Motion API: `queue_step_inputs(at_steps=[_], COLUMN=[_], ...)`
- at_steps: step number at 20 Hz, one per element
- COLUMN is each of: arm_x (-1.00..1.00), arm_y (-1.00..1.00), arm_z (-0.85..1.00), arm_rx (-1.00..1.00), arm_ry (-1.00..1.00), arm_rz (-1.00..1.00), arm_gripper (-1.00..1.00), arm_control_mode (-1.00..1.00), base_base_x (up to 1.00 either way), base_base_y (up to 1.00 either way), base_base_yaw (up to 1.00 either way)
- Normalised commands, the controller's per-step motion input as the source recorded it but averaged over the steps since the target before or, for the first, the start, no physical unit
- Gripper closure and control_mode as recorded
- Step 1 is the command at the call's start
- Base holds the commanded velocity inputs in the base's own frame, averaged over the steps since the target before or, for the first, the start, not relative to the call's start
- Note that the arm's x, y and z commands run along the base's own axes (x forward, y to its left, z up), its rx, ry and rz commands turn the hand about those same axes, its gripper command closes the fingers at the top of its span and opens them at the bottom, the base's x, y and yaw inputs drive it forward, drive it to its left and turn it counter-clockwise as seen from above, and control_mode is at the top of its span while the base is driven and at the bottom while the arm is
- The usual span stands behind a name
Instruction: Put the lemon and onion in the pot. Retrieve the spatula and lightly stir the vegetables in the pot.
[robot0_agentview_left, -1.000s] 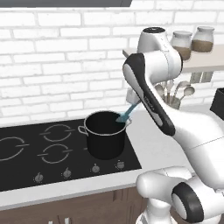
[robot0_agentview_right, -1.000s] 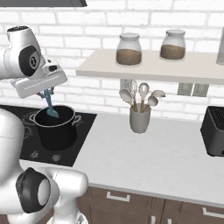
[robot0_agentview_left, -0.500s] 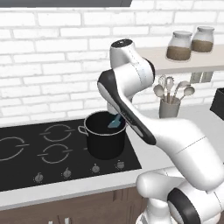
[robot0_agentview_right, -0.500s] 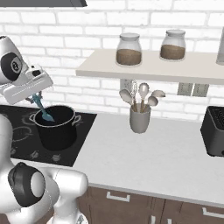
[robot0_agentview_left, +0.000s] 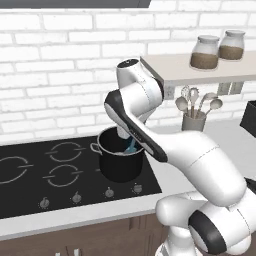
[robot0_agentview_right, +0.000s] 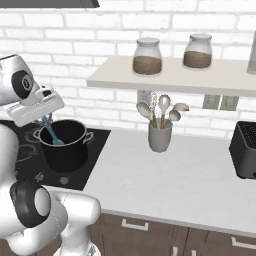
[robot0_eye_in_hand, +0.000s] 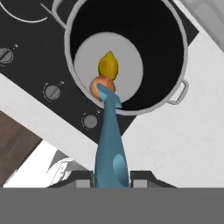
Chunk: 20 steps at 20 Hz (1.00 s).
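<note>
The black pot (robot0_agentview_left: 120, 170) stands on the hob's right front burner, also the pot (robot0_agentview_right: 65, 157) and from above the pot (robot0_eye_in_hand: 168, 48). On its grey bottom lie the yellow lemon (robot0_eye_in_hand: 108, 65) and, touching it, the orange-pink onion (robot0_eye_in_hand: 99, 85). My gripper (robot0_eye_in_hand: 111, 178) hangs above the pot, shut on the handle of the teal spatula (robot0_eye_in_hand: 109, 140). The blade tip is at the pot's near rim, well above the onion. The spatula (robot0_agentview_right: 50, 132) slants into the pot from the hand (robot0_agentview_right: 39, 106). Behind my arm the spatula (robot0_agentview_left: 131, 146) shows inside the rim.
A grey utensil cup (robot0_agentview_right: 160, 136) with spoons and a whisk stands on the counter right of the hob, also the cup (robot0_agentview_left: 193, 121). Above it a shelf (robot0_agentview_right: 165, 82) carries two jars. A dark toaster (robot0_agentview_right: 245, 150) sits far right. Hob knobs (robot0_eye_in_hand: 52, 92) line the front edge.
My arm has swung to the left over the pot, carrying the spatula along. The blade has gone from the pot's right rim to its near rim, still high above the vegetables inside.
</note>
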Motion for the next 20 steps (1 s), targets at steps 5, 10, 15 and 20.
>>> queue_step_inputs(at_steps=[5, 10, 15, 20], arm_x=[0.23, 0.26, 0.36, 0.21], arm_y=[0.16, 0.20, 0.16, 0.02], arm_z=[-0.35, -0.32, -0.38, -0.36], arm_rx=[0.00, 0.00, -0.01, 0.00], arm_ry=[0.18, 0.07, 0.00, 0.00], arm_rz=[0.00, 0.00, 0.00, 0.00], arm_gripper=[1.00, 1.00, 1.00, 1.00], arm_control_mode=[-1.00, -1.00, -1.00, -1.00], base_base_x=[0.00, 0.00, 0.00, 0.00], base_base_y=[0.00, 0.00, 0.00, 0.00], base_base_yaw=[0.00, 0.00, 0.00, 0.00])
